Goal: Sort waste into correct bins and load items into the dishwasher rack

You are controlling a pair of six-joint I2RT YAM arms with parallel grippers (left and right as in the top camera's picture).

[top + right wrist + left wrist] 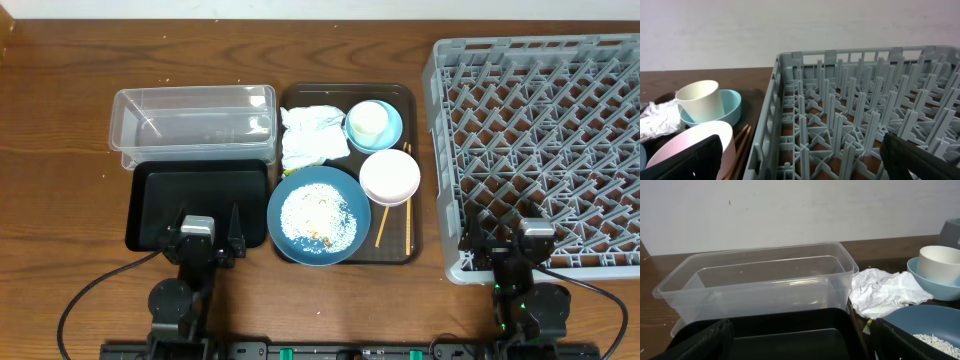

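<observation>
Reading from my left: the left gripper (209, 230) sits low at the near edge of the table (60, 150). Its arm is folded back toward its base, and its wrist is level and aimed away from me over the near rim of the black tray (195, 195). In the left wrist view its fingers (705, 340) frame the bottom corners, spread wide with nothing between them, so the hand is released. Directly behind the black tray, against or just beside its far edge, stands the clear tub (195, 93). To the right of both lies the brown serving tray (396, 242). At its far-left corner rests the crumpled napkin (312, 138); in the left wrist view a small green wrapper (868, 326) shows at the napkin's near edge. Just right of the napkin, the light-blue bowl (396, 130) carries the cream cup (367, 120) upright inside it. Nearer to me, the blue plate (281, 236) holds a spread of rice grains (318, 212) and overhangs the serving tray's near-left corner. The white bowl (389, 177) stands just right of the plate, and the chopsticks (381, 228) lie at its near and right side, running lengthwise toward me. Farthest right is the dishwasher rack (437, 160). The right gripper (510, 232) sits at the rack's near-left corner with its arm folded and its wrist level, aimed across the pegs. Its fingers (685, 160) are spread wide and grasp nothing.
</observation>
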